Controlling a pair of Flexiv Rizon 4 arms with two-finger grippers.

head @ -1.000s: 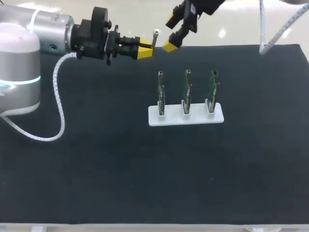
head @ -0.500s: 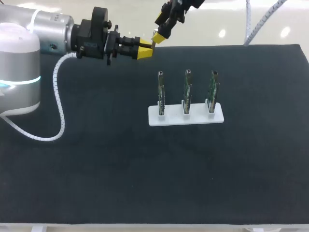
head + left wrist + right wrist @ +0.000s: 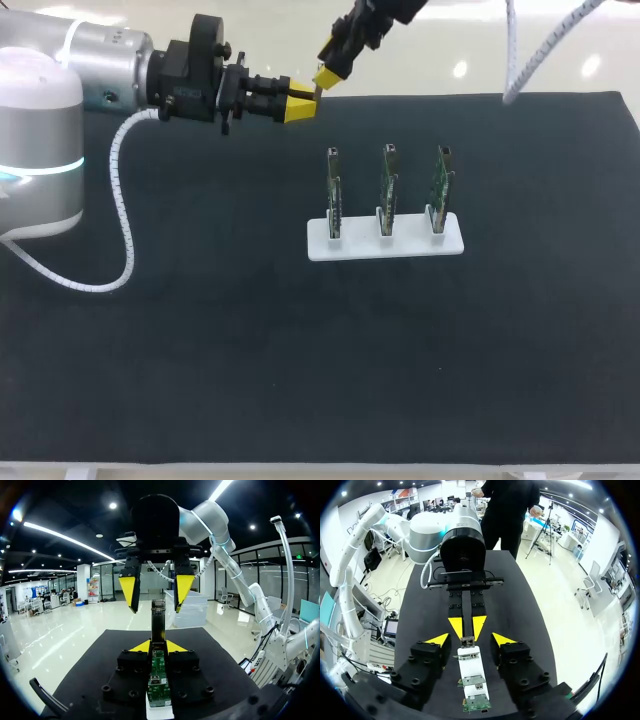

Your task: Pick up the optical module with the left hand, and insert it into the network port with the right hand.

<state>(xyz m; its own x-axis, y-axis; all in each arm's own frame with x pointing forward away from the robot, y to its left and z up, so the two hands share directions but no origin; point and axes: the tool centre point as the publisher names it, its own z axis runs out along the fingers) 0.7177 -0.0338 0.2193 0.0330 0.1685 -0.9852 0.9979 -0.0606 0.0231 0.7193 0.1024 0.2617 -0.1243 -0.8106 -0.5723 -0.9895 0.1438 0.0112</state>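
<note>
My left fingers [image 3: 298, 108] pinch the optical module [image 3: 158, 622] over the bench's [image 3: 200, 330] far edge; my right fingers [image 3: 129, 590] stand wide, straddling its tip

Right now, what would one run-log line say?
left gripper: shut on slim metal optical module | right gripper: open, flanking its tip

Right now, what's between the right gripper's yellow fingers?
The end of the optical module, held by the left gripper, untouched by the right gripper; see the left wrist view.
</note>
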